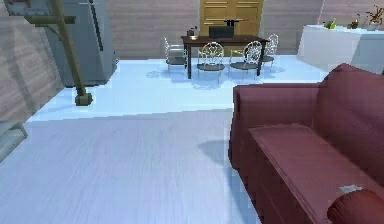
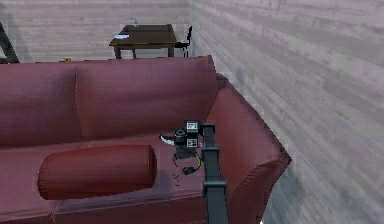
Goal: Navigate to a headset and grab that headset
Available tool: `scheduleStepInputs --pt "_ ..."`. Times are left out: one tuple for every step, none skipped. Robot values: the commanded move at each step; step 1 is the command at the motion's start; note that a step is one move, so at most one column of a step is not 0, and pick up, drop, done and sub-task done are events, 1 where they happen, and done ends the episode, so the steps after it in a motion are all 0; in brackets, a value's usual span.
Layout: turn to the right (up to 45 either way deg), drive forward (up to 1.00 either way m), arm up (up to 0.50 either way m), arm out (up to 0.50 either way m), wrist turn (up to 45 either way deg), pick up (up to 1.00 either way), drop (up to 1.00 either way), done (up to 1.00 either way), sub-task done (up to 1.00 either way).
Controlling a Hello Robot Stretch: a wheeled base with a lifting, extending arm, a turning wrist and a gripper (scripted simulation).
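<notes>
My arm (image 2: 212,185) rises from the bottom edge over a dark red sofa (image 2: 110,100). Its two white marker squares (image 2: 190,130) stand above the seat by the sofa's right armrest. The gripper (image 2: 183,160) hangs just left of them, over the seat cushion. A small dark and white thing (image 2: 168,140) lies on the seat right at the gripper; its shape is too small to name. I cannot tell whether the gripper holds anything. In the forward view the same sofa (image 1: 320,130) stands at the right, with a small pale thing (image 1: 350,188) on its seat.
A red bolster cushion (image 2: 98,170) lies on the seat left of the arm. Behind the sofa stands a dark table (image 2: 145,38). Ahead are a dining table (image 1: 222,42) with wire chairs (image 1: 210,58), a grey fridge (image 1: 85,40), a coat stand (image 1: 68,50) and a white counter (image 1: 345,45).
</notes>
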Motion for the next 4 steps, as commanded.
scheduleStepInputs --pt "0.0 0.0 -0.3 0.0 0.0 0.0 0.0 0.0 0.0" --pt "0.0 0.0 0.0 0.0 0.0 1.0 0.0 0.0 0.0" --pt "0.0 0.0 0.1 0.0 0.0 0.0 0.0 0.0 0.0" --pt "0.0 0.0 0.0 0.0 0.0 0.0 0.0 1.0 0.0"
